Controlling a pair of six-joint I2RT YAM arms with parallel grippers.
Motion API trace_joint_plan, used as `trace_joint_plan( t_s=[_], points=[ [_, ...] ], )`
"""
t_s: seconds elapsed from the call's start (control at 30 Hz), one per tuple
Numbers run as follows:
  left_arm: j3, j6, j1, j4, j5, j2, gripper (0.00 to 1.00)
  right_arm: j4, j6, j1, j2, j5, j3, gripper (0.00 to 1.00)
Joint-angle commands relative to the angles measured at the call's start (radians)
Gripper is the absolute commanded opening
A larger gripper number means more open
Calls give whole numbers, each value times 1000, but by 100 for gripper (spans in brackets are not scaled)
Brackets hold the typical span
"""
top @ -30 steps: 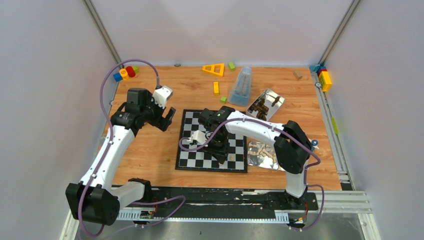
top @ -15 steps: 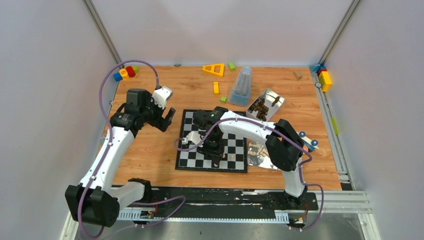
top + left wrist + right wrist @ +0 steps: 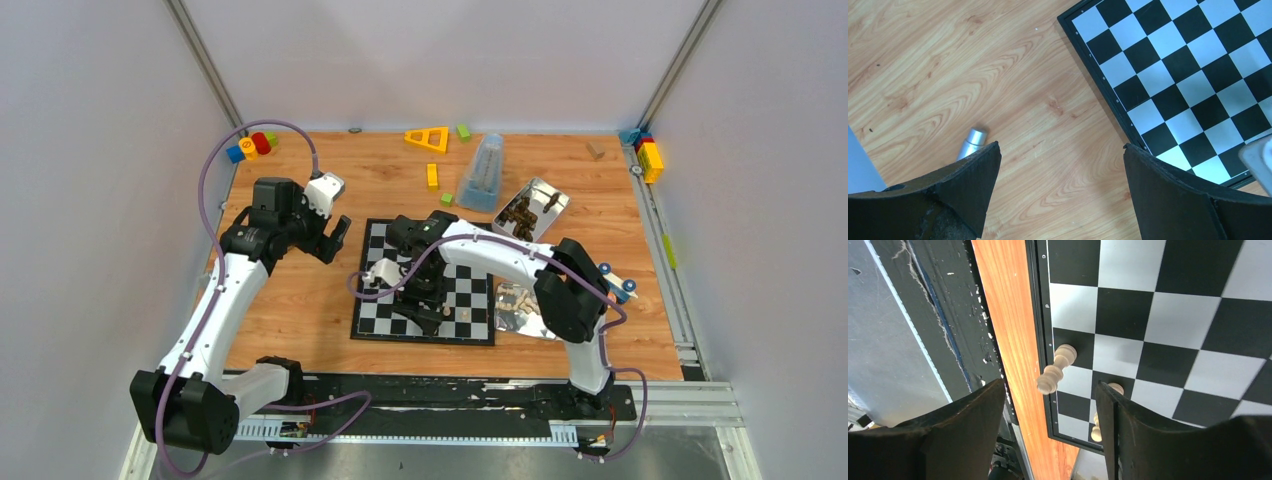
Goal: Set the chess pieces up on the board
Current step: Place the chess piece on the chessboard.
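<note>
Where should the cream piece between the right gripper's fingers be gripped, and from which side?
Pinch the cream piece at its narrow stem, from straight above: it appears upright at the edge of the board, with the right gripper open over it.

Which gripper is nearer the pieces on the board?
Right. The right gripper hangs directly over the pieces at the board's near edge; the left gripper is over the table off the board's left side.
</note>
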Motion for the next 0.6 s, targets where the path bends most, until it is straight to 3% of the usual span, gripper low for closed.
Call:
trace_joint_plan(
  t_s=[0.0, 0.33, 0.57],
  points=[
    [-4, 2, 8, 32, 14, -23, 100, 35, 19, -46, -136, -34, 33, 68],
    [-6, 22, 8, 10, 89, -4, 100, 136, 41, -303, -434, -34, -235, 68],
    [-8, 53, 8, -13, 225, 5, 100, 149, 30, -584, -639, 14, -490, 65]
  ],
)
